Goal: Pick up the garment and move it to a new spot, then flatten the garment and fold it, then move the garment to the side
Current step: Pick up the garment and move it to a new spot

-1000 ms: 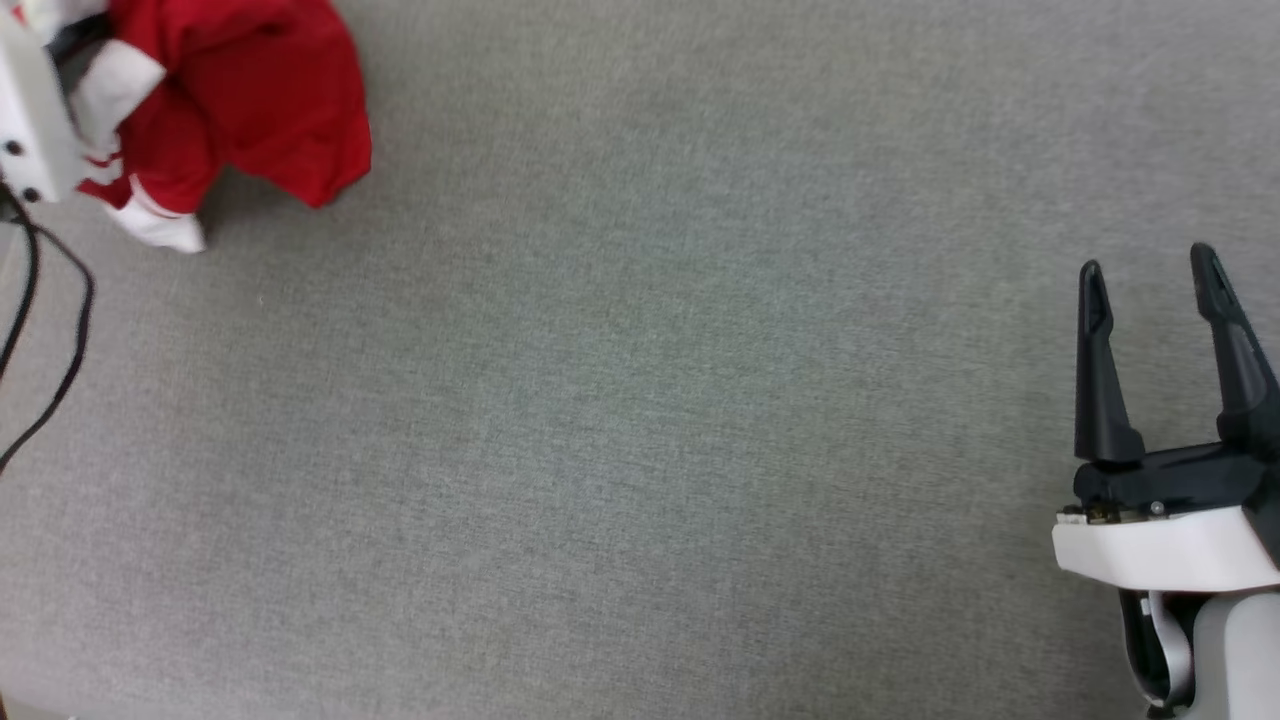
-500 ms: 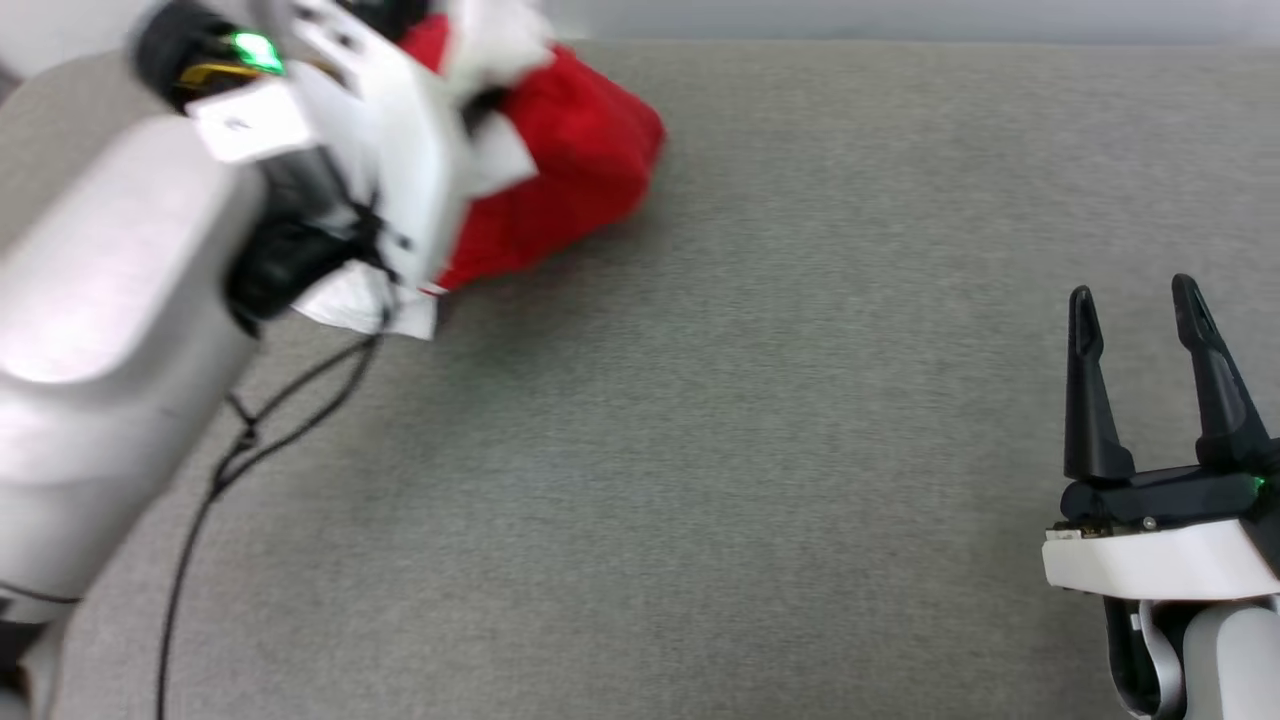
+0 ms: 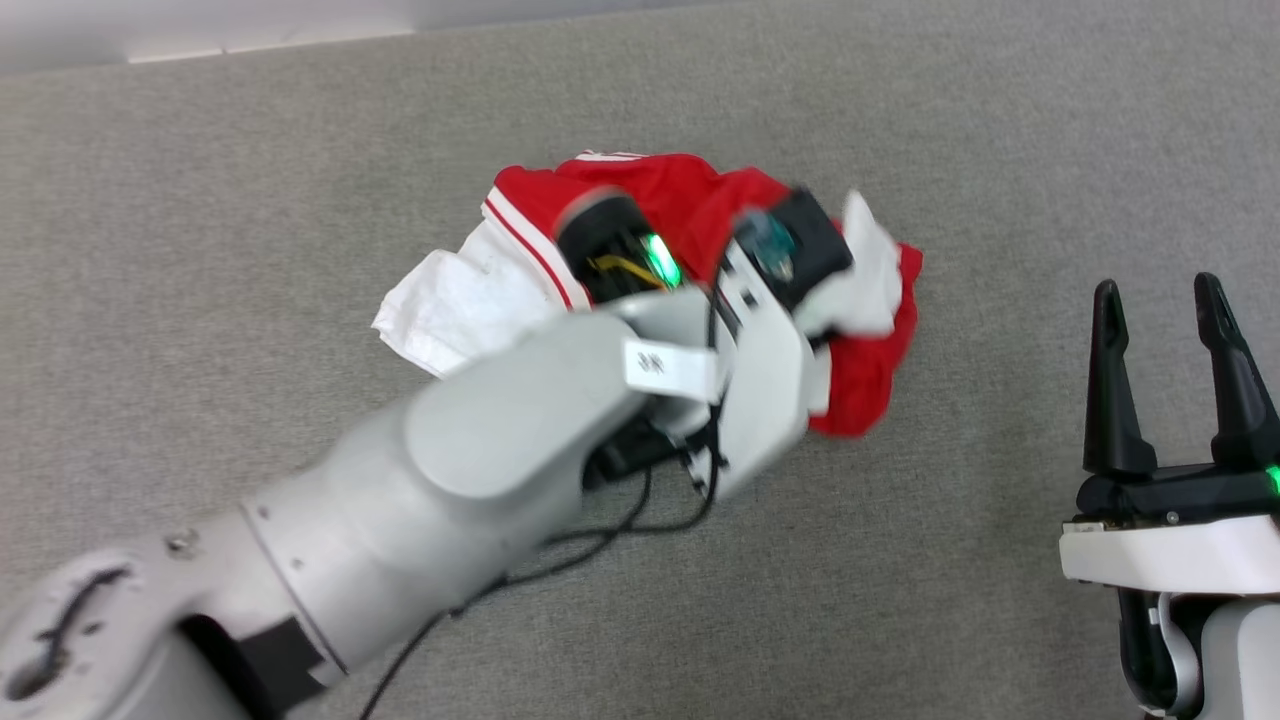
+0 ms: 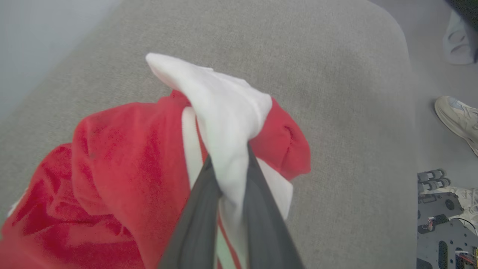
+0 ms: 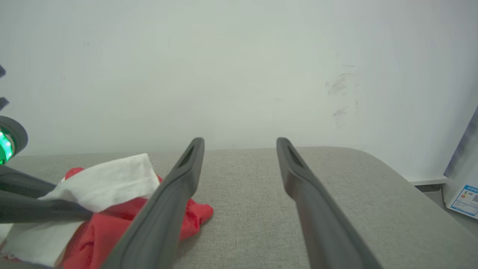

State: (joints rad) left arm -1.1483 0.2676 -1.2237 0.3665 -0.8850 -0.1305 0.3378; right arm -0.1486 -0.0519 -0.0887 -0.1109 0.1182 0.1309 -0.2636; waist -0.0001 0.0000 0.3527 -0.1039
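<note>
The garment (image 3: 690, 200) is a crumpled heap of red and white cloth on the grey surface, in the middle of the head view. My left arm (image 3: 500, 450) reaches across it from the lower left. In the left wrist view my left gripper (image 4: 228, 157) is shut on a bunched white sleeve (image 4: 224, 97), with the red body (image 4: 112, 168) hanging off to the left. My right gripper (image 3: 1155, 290) stands open and empty at the lower right, apart from the cloth. From the right wrist, its fingers (image 5: 186, 175) are spread wide with the garment (image 5: 112, 224) at the left.
The grey padded surface (image 3: 200, 200) ends at a pale wall (image 5: 239, 74) behind. A black cable (image 3: 600, 540) trails under my left arm. A person's shoe (image 4: 455, 119) and robot base parts (image 4: 444, 220) are on the floor off the rounded edge. A box (image 5: 465, 179) stands far right.
The head camera has shifted. My left arm has carried the garment from the far left to the middle of the surface. The right gripper stays open but has moved.
</note>
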